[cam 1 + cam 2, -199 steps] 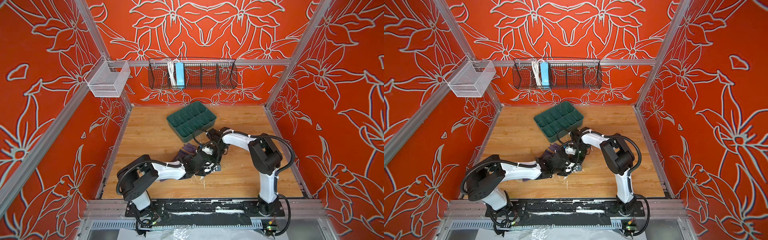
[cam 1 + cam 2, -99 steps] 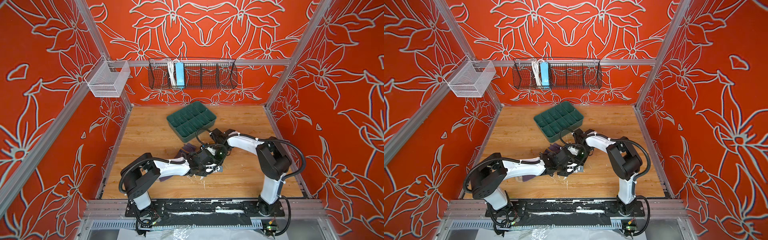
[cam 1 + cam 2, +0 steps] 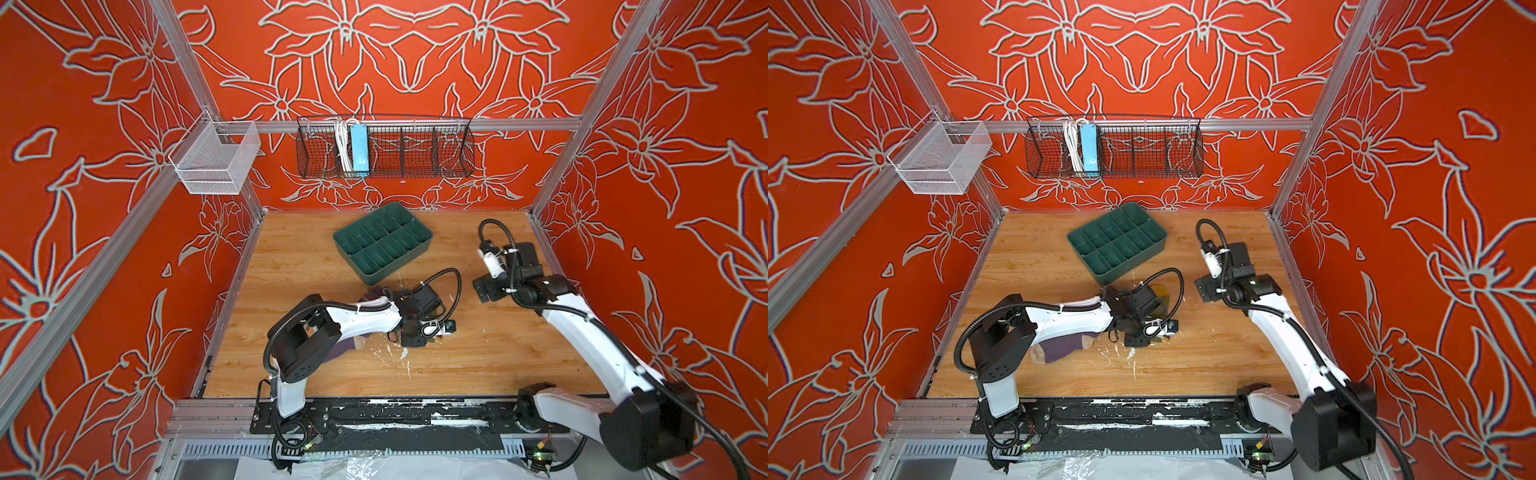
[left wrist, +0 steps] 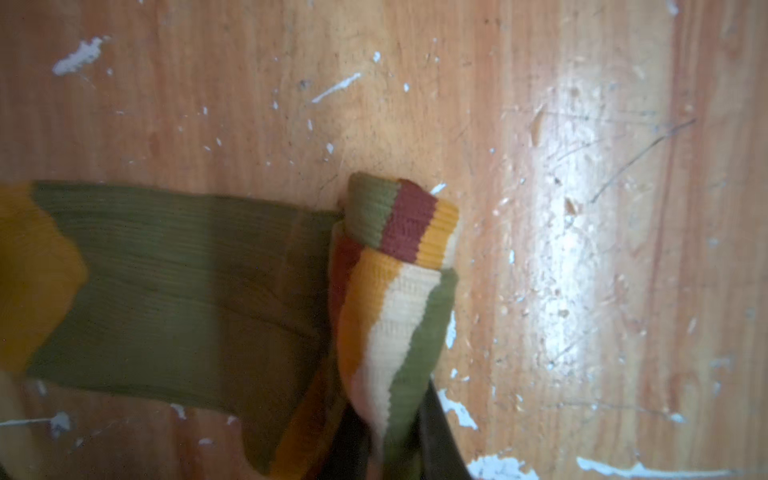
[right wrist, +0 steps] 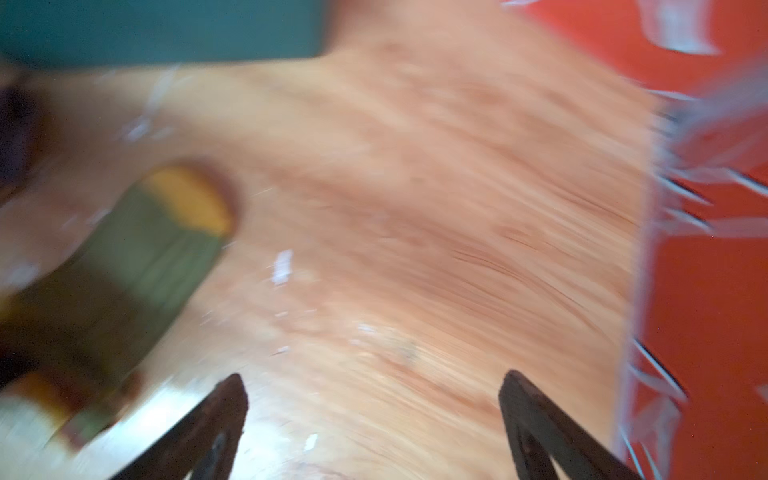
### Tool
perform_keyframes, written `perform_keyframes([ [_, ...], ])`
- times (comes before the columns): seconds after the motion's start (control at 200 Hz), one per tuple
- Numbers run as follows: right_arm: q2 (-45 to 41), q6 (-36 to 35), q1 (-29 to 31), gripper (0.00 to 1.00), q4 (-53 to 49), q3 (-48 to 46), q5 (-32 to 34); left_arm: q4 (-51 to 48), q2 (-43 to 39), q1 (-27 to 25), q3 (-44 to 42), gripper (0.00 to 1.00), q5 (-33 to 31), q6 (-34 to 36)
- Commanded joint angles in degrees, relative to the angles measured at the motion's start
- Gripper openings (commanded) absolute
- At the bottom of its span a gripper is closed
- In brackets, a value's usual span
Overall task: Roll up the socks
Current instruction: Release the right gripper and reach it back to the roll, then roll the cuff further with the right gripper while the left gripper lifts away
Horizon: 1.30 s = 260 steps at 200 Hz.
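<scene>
Olive sock [image 4: 178, 291]: one, left jaws are pinching its striped cuff
Purple sock [image 3: 1063, 348]: one, lying on counter [image 3: 1204, 365]
Right jaws: gaping wide, holding nothing

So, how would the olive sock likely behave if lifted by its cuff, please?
Probably floppy: the olive sock lies limp, its cuff folded over. Likely light, being thin knit. Its ribbing should resist slipping between the left fingers.

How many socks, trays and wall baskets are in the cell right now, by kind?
Socks: 2 (olive sock, purple sock)
Trays: 1 (green divided tray)
Wall baskets: 2 (black wire basket, white mesh basket)
Total: 5
</scene>
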Motion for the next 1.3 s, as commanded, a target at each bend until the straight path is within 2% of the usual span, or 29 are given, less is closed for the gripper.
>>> perform_keyframes([
  [0.0, -7.68, 7.66, -2.47, 0.98, 2.13, -1.83, 13.92, -11.16, 5.09, 0.92, 1.90, 0.00, 6.65, -2.38],
  [0.075, -14.41, 8.80, -3.18, 0.98, 4.72, -2.97, 17.22, -13.49, 6.76, 2.12, 4.12, 0.00, 10.06, -4.28],
  [0.145, -20.72, 7.24, -3.18, 0.98, 7.34, -4.44, 13.18, -15.36, 8.35, 3.78, 5.90, 0.00, 15.08, -5.60],
  [0.2, -26.16, 4.74, -3.18, 0.98, 9.84, -6.37, 5.12, -17.55, 9.92, 5.36, 7.66, 0.00, 19.80, -6.02],
  [0.26, -30.77, 0.64, -3.07, 0.98, 11.09, -8.38, -6.93, -19.82, 12.04, 7.34, 9.59, 0.00, 25.55, -6.69],
  [0.335, -32.39, -3.31, -2.72, 0.95, 7.51, -8.58, -19.77, -21.39, 14.53, 9.67, 11.16, 0.00, 31.94, -7.17],
  [0.385, -31.43, -7.50, -1.84, 0.92, 2.45, -8.18, -25.63, -21.88, 16.09, 10.93, 11.48, 0.00, 35.38, -7.25],
  [0.44, -29.69, -12.60, 0.84, 0.89, -3.83, -8.03, -28.37, -22.69, 17.94, 11.86, 12.16, 0.00, 37.93, -7.05],
  [0.475, -28.57, -16.38, 3.87, 0.88, -7.31, -8.23, -27.48, -23.68, 19.25, 12.28, 13.00, 0.00, 38.73, -6.73],
  [0.52, -27.33, -20.59, 9.72, 0.88, -10.75, -8.98, -22.79, -24.63, 20.85, 12.59, 13.91, 0.00, 39.04, -6.62],
  [0.646, -23.12, -28.46, 28.50, 0.87, -13.98, -12.75, -4.66, -26.24, 24.55, 13.29, 16.30, 0.00, 38.94, -7.45],
  [0.726, -19.35, -30.31, 38.17, 0.87, -10.69, -15.55, 3.68, -26.37, 25.52, 13.57, 16.93, 0.00, 38.74, -8.15],
  [0.831, -13.86, -32.51, 46.61, 0.86, -0.21, -20.51, 9.34, -26.65, 26.33, 13.84, 17.71, 0.00, 38.03, -8.86],
  [1.001, -4.25, -32.50, 47.97, 0.86, 19.43, -24.81, 13.89, -26.85, 26.38, 14.01, 18.21, 0.00, 37.16, -9.60],
  [1.296, 7.50, -31.92, 46.78, 0.75, 26.97, -24.75, 11.42, -26.76, 26.33, 14.10, 18.29, 0.00, 37.15, -9.74],
])
